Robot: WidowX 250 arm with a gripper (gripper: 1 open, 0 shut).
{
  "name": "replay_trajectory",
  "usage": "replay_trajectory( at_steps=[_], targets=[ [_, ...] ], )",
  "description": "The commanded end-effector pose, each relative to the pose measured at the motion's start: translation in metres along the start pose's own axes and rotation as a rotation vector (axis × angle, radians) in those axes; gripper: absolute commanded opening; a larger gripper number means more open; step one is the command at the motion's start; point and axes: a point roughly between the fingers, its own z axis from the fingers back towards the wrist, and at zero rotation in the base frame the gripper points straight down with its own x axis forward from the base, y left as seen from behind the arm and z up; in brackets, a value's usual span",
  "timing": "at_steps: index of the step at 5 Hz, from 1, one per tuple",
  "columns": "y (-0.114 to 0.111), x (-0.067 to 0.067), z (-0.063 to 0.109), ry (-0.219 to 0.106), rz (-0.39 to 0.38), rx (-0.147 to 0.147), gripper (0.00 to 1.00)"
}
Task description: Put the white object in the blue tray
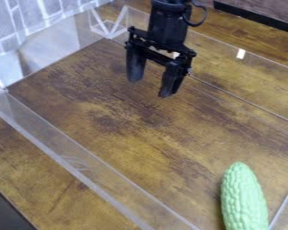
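Observation:
My black gripper (151,83) hangs over the far middle of the wooden table (134,135), pointing straight down. Its two fingers (169,84) stand apart with nothing between them. A small white patch (239,54) behind and to the right of the gripper is a glint of light on the clear plastic wall, not the white object. The blue tray is out of view.
A pale green, bumpy gourd-like thing (245,199) lies at the near right corner. Clear plastic walls (75,162) fence the table along the near left and far right sides. A light tiled surface (26,27) shows at the far left.

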Motion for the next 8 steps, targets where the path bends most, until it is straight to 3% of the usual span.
replay_trajectory(
  at_steps=[1, 8],
  targets=[
    [0.005, 0.009, 0.015, -0.059, -0.001, 0.011, 1.0],
    [0.007, 0.04, -0.018, -0.01, -0.023, 0.041, 1.0]
  ],
)
